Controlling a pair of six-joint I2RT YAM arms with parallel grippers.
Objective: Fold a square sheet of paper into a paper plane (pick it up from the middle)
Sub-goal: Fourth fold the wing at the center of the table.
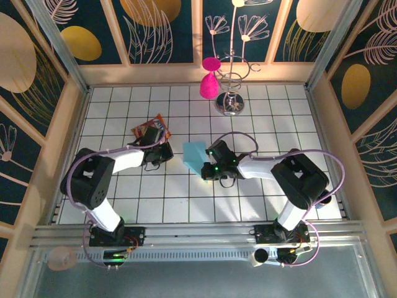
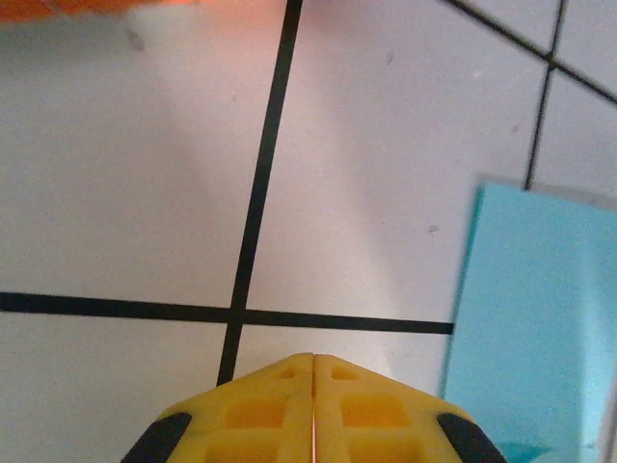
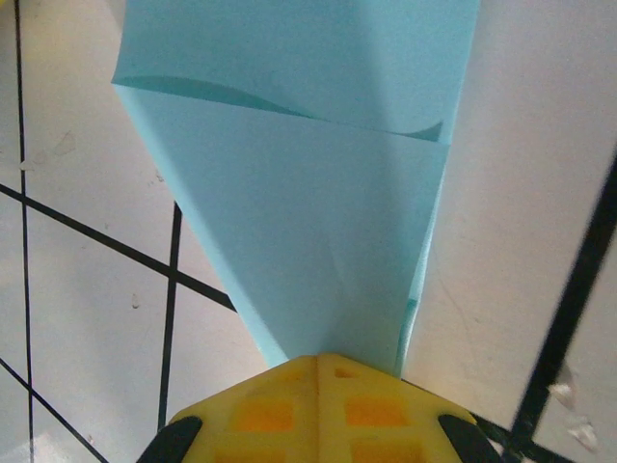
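The light-blue sheet of paper (image 1: 196, 156), folded to a taper, sits at mid-table, its narrow end pinched between the closed fingers of the right gripper (image 3: 318, 365). Near it, the left gripper (image 2: 314, 361) has its fingers pressed together, empty, beside a snack packet (image 1: 152, 129).

Blue paper (image 3: 308, 222) runs off the top edge of the right wrist view, its narrow end hidden by the right fingers (image 3: 260, 415). In the left wrist view, an orange smear (image 2: 77, 8) at the top edge is too blurred to identify.
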